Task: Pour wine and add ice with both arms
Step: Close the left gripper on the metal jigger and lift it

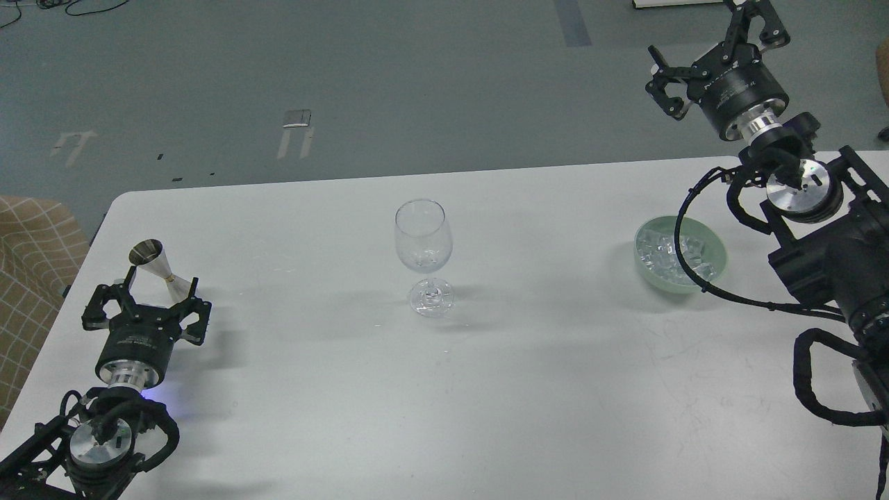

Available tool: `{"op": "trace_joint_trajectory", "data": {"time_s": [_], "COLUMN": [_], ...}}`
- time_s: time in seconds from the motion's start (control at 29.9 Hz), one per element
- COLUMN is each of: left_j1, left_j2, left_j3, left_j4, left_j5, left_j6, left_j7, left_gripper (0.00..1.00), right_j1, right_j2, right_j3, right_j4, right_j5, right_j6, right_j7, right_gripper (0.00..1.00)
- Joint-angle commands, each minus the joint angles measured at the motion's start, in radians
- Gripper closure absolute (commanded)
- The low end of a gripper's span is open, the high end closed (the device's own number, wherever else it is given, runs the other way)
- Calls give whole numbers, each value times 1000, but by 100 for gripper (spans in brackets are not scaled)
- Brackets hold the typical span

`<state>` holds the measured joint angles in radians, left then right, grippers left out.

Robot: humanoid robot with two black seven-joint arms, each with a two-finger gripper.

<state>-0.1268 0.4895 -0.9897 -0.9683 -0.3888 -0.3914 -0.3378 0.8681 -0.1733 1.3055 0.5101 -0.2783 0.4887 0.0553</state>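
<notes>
Steel, polished and conical: one double-ended jigger stands upright at the left of the white table, one cup mouth up; whether it holds the wine cannot be told from this view. My left gripper sits just in front of it, fingers spread wide to either side of the lower cone and gripping nothing. I judge the jigger light, rigid and slick; the narrow waist between its two cones looks the surest place to pinch, and it must stay level once lifted or the liquid spills.

Centre: one wine glass, upright, well apart from both arms, its bowl apparently empty. Thin glass on a slim stem is fragile and top-heavy; a nudge at the rim could tip it, so pouring should be done from above without contact.

Right: one pale green bowl carrying the ice, a heap of small clear cubes too crowded and transparent to count, partly crossed by my arm's black cable. The cubes will be hard, wet and slippery; each is best taken across two flat faces with a light squeeze. My right gripper hangs high beyond the table's far edge, well above and behind the bowl, fingers wide apart and empty.
</notes>
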Motion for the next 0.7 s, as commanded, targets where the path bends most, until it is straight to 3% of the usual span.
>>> {"op": "trace_joint_trajectory", "data": {"time_s": [0.0, 0.17, 0.67], "left_j1": [-4, -4, -68], "left_j2": [1, -9, -45], "left_j3": [-21, -63, -89], "left_j4": [13, 48, 114], "left_j5": [-1, -1, 1], "left_j6": [3, 2, 48], "left_j7": [13, 66, 140], "left_gripper": [14, 13, 13], "right_j1": [2, 2, 5], "right_j2": [0, -5, -29], "right_j3": [0, 0, -6], "right_j4": [4, 4, 5], "right_j5": [-1, -1, -1], "right_j6": [0, 0, 0], "right_j7": [0, 0, -2], "right_gripper": [0, 0, 0]}}
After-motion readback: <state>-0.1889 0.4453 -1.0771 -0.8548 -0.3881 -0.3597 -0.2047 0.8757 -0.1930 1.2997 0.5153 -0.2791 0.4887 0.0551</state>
